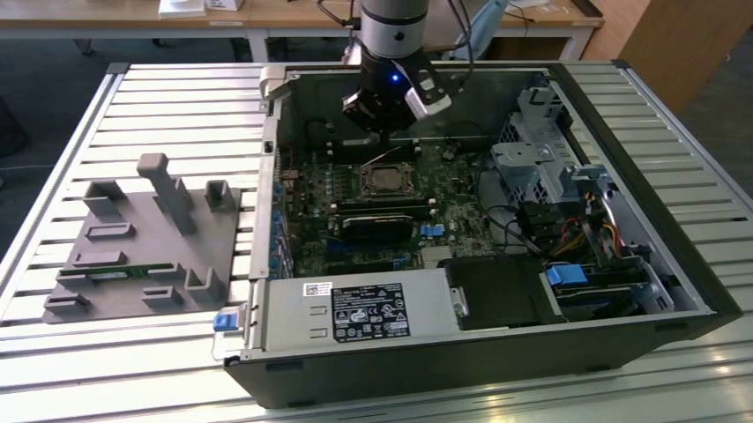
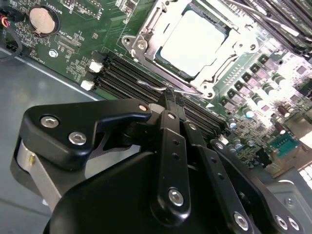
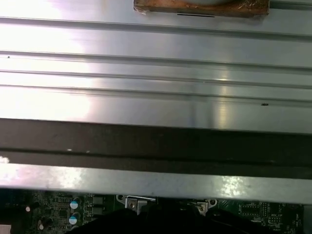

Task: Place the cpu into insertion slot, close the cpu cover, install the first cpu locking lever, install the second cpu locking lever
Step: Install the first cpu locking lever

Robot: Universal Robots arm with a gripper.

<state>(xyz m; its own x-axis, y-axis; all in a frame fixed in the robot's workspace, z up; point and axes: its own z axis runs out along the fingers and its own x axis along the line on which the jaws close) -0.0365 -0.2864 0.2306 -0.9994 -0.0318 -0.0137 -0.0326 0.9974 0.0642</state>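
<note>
The cpu (image 2: 194,40) lies pale and square in the insertion slot (image 2: 146,36) on the green board. The silvery cpu cover (image 2: 218,68) lies flat around the cpu's edges. A thin wire locking lever (image 2: 148,86) runs along the socket's side next to the black memory slots. My gripper (image 2: 169,100) is shut, its black fingertips pressed together right at this lever's hooked end. In the exterior view the gripper (image 1: 383,134) hangs inside the open computer case just behind the insertion slot (image 1: 386,181).
Black memory slots (image 2: 122,78) lie between the socket and the case wall (image 2: 34,83). A black card (image 1: 379,225) sits in front of the socket, and drive cages and cables (image 1: 553,189) are at the exterior view's right. A grey fixture (image 1: 141,242) stands on the slatted table.
</note>
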